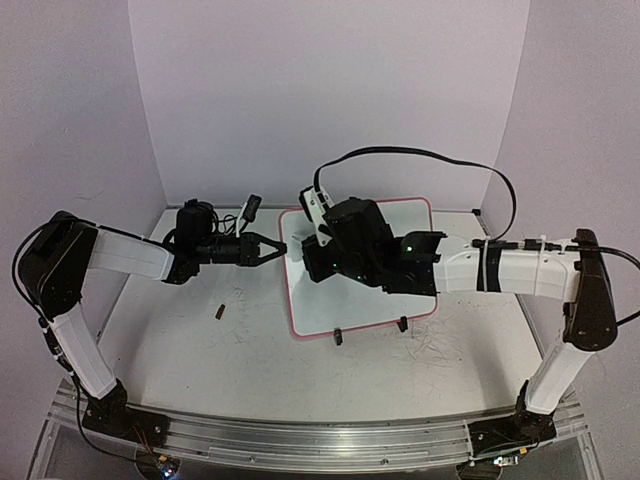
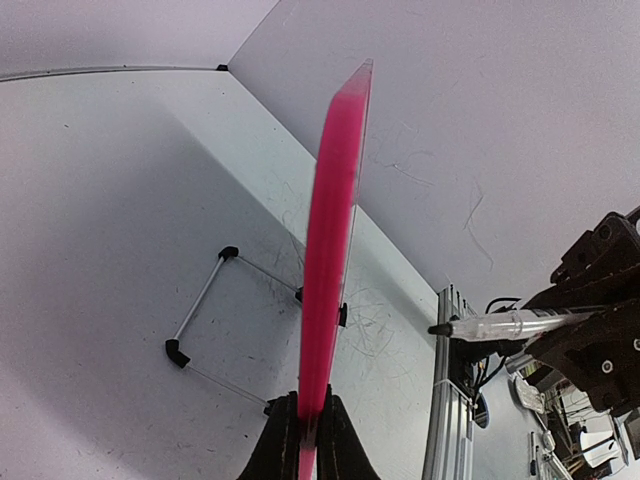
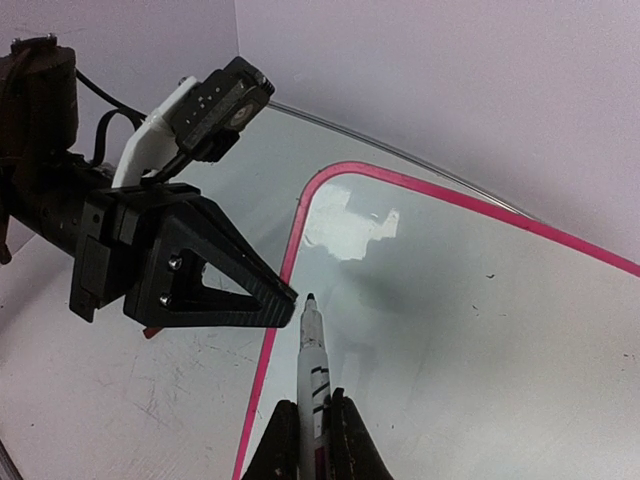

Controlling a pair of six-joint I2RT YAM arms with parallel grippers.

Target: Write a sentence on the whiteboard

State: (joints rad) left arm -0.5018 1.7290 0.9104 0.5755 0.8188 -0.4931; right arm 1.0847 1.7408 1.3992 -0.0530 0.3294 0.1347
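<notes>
While your left pincer (image 2: 307, 412) is clamped shut on the pink left edge of the whiteboard (image 1: 345, 300), which sits mid-desk (image 1: 200, 340), your right pincer (image 3: 312, 405) is closed on a pen (image 3: 311, 355). The pen's tip is just inside the frame near the far left corner.

Left edge of the board (image 1: 395, 300) is jammed: left tool (image 1: 281, 250) clamped on it, right tool (image 3: 312, 415) and pen (image 3: 310, 350) just beside. Right arm (image 1: 500, 268) hangs across the board's middle. Tabletop (image 1: 180, 350) front-left is open, bar one small dark bit (image 1: 220, 310).
</notes>
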